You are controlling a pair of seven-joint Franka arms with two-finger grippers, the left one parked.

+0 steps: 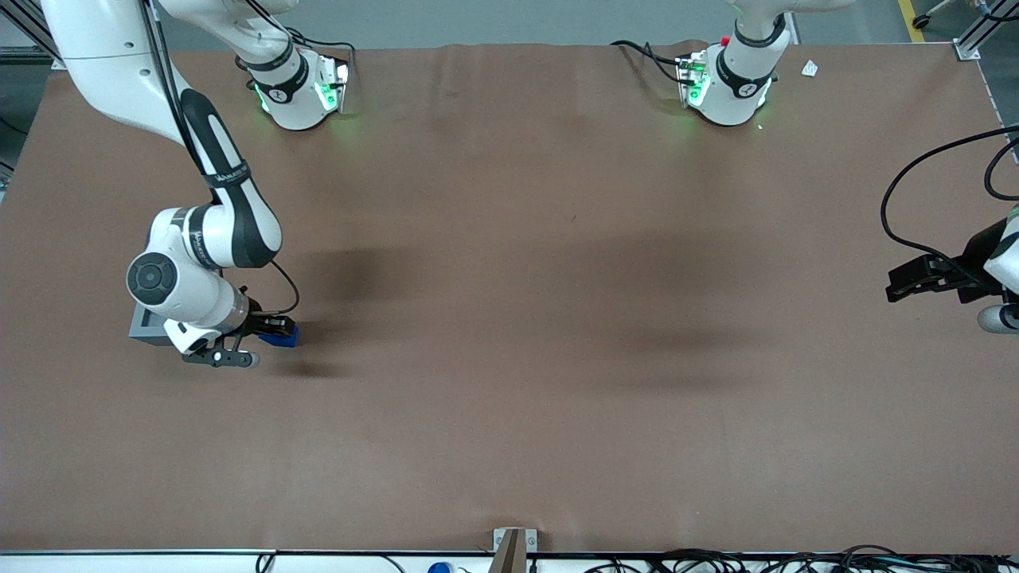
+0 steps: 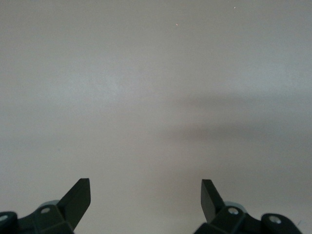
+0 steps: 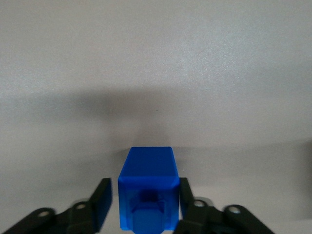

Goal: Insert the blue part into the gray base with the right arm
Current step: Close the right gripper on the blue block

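Brown cloth covered the table [image 1: 509, 318] from edge to edge. At the working arm's end of the table, the gray base [image 1: 146, 325] sat on the cloth, mostly hidden under the right arm [image 1: 207, 239]; only one corner and part of its dark top recess showed past the arm's round, dark-capped joint. The arm reached down from its mount at the table edge farthest from the front camera, bent at the black-banded elbow, and ended low over the cloth.

Just beside the gray base, toward the parked arm's end, the gripper [image 1: 275, 330] hung close to the table with the blue part [image 1: 280, 337] between its two black fingers. In the right wrist view the gripper [image 3: 145, 202] stood narrow around the blue part [image 3: 148, 187]: one finger [image 3: 100, 202] sat just beside one face of the block with a thin gap showing, and the other pressed against the opposite face. The block's face toward the camera carried a recessed square detail, and its lower edge looked blurred. The block hung clear of the cloth, and a dark shadow lay on the cloth around it.

The blue part was apart from the gray base, not in its recess.
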